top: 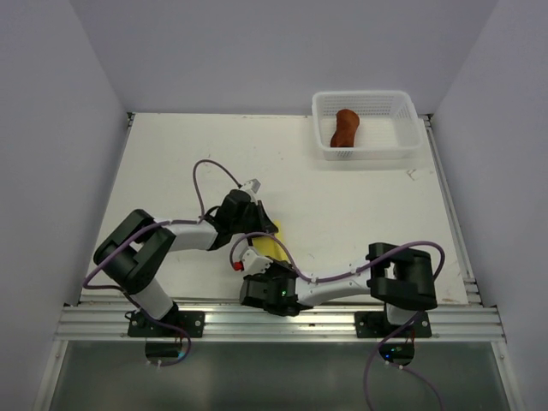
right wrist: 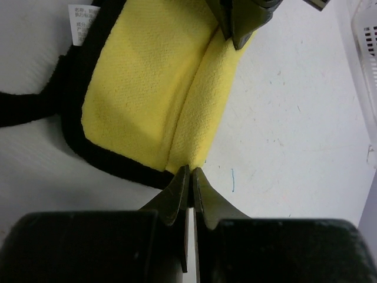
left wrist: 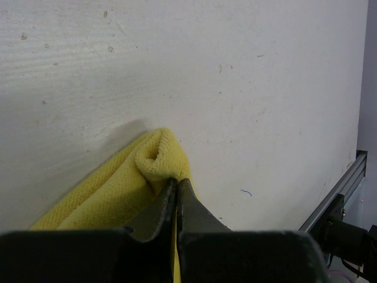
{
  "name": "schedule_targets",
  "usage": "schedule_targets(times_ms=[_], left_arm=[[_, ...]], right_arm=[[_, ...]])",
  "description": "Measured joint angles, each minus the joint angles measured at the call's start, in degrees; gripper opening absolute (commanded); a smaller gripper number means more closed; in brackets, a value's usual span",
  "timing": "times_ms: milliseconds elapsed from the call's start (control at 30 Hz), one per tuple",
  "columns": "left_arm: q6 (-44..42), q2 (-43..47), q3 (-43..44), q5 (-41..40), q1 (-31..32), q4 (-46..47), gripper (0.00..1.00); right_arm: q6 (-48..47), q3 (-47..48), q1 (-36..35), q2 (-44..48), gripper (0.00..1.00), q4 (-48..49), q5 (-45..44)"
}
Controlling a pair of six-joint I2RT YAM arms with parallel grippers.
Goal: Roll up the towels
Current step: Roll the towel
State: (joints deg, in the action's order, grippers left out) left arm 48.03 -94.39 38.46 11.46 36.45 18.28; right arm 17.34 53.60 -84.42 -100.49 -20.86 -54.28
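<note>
- The yellow towel (right wrist: 147, 82) lies at the table's (top: 360, 214) near middle, one edge folded into a narrow lip.
- The left gripper (left wrist: 177, 184) is clamped on the lip's far end, and the right gripper (right wrist: 190, 172) pinches its near end.
- The black edging (right wrist: 94, 147) lies flat opposite.
- The rust-brown towel (top: 345, 128) lies in the basket (top: 368, 96), at the far right.
- Bare tabletop lies between the two towels.

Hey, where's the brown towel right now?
In the top view, the brown towel lies inside the white mesh basket at the table's far right corner.

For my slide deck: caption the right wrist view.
Right pincer and left pincer each pinch one end of a fold in the yellow towel.
</note>
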Motion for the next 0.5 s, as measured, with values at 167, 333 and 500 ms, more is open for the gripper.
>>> schedule_targets(times_ms=[167, 333, 500], left_arm=[[0.42, 1.84, -2.62, 0.26, -0.07, 2.23, 0.00], [0.42, 3.17, -5.16, 0.50, -0.09, 4.37, 0.00], [0.39, 4.52, -7.15, 0.52, -0.35, 5.25, 0.00]], right_arm=[[-1.46, 1.81, -1.92, -3.30, 0.00, -2.21, -1.86], [-2.56, 4.39, -3.72, -6.82, 0.00, -4.76, -3.30], [-3.72, 7.63, -5.18, -10.38, 0.00, -7.32, -4.46]])
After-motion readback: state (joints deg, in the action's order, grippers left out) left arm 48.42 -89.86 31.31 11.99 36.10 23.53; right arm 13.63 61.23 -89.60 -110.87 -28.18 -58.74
